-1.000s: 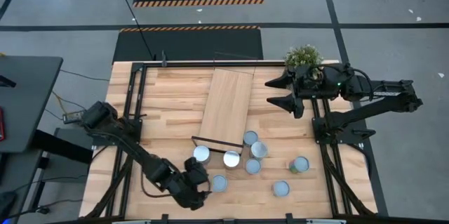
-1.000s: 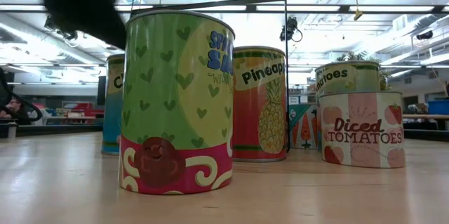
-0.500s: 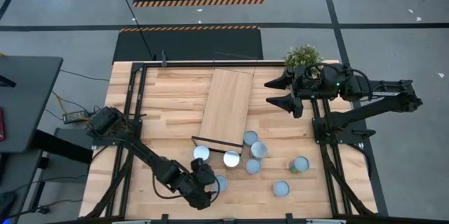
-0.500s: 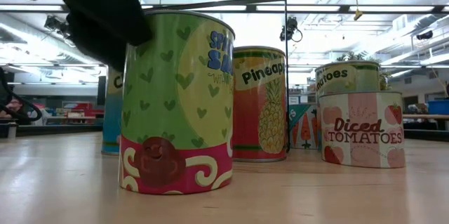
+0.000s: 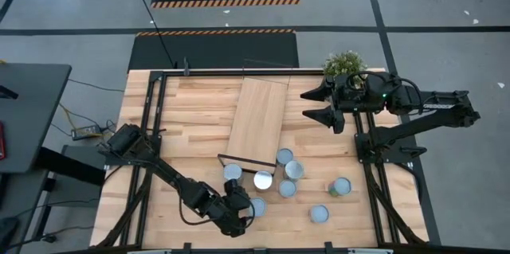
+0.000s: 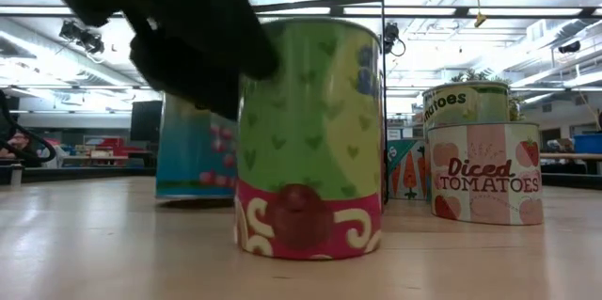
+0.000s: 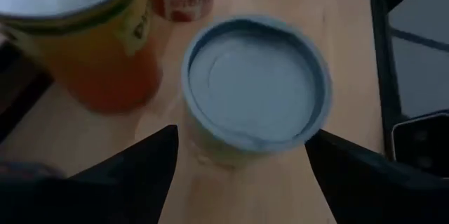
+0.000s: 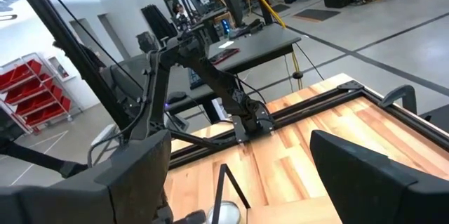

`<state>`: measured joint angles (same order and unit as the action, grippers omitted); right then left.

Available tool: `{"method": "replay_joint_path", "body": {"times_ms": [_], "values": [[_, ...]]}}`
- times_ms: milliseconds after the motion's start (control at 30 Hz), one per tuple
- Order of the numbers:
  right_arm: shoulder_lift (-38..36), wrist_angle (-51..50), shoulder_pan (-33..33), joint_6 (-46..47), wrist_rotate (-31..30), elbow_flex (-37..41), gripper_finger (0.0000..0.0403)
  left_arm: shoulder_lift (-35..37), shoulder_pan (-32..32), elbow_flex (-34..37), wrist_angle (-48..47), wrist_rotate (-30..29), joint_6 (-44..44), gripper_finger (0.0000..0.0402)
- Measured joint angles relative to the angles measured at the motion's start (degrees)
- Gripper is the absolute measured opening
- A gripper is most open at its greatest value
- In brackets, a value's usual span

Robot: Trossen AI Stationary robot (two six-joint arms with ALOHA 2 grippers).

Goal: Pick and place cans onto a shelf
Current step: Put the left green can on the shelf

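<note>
since prev frame left gripper (image 5: pixel 239 216) slid over to green-sided round tin w/ pale blue top (image 7: pixel 256 87), fingers open astride it for grasp; right gripper (image 5: pixel 317 104) waited open by plant.

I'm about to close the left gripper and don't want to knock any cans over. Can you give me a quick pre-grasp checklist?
1. Left gripper open: ok, one finger on each side of the green can.
2. Green can upright: ok.
3. Fingers clear of the neighbouring orange can: cannot tell, it stands close.
4. Shelf board bare for placing: ok.
5. Right gripper out of the way: ok, open beside the potted plant.
</note>
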<state>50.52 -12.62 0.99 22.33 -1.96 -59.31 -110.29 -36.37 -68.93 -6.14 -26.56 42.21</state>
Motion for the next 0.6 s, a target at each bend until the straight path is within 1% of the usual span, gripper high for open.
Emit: {"method": "replay_joint_path", "body": {"times_ms": [100,300,367,500,600], "values": [[0.00,-0.33,0.00,0.47,0.00,0.02,0.0348,-0.18,0.21,-0.04,0.78,-1.31,0.00,0.0316],[0.00,-0.57,-0.04,0.66,0.04,0.02,0.0348,0.02,0.04,-0.17,2.09,-0.74,1.36,0.0315],[0.00,-0.77,-0.04,0.63,0.02,0.02,0.0348,0.38,-0.23,-1.40,1.53,-0.82,1.69,0.0311],[0.00,-0.87,0.02,0.63,0.04,0.02,0.0348,0.45,-0.91,-6.56,-5.19,-1.08,1.52,0.0299],[0.00,-0.87,0.01,0.43,0.04,0.02,0.0348,0.54,-0.93,-9.08,-10.34,-1.06,1.58,0.0291]]}}
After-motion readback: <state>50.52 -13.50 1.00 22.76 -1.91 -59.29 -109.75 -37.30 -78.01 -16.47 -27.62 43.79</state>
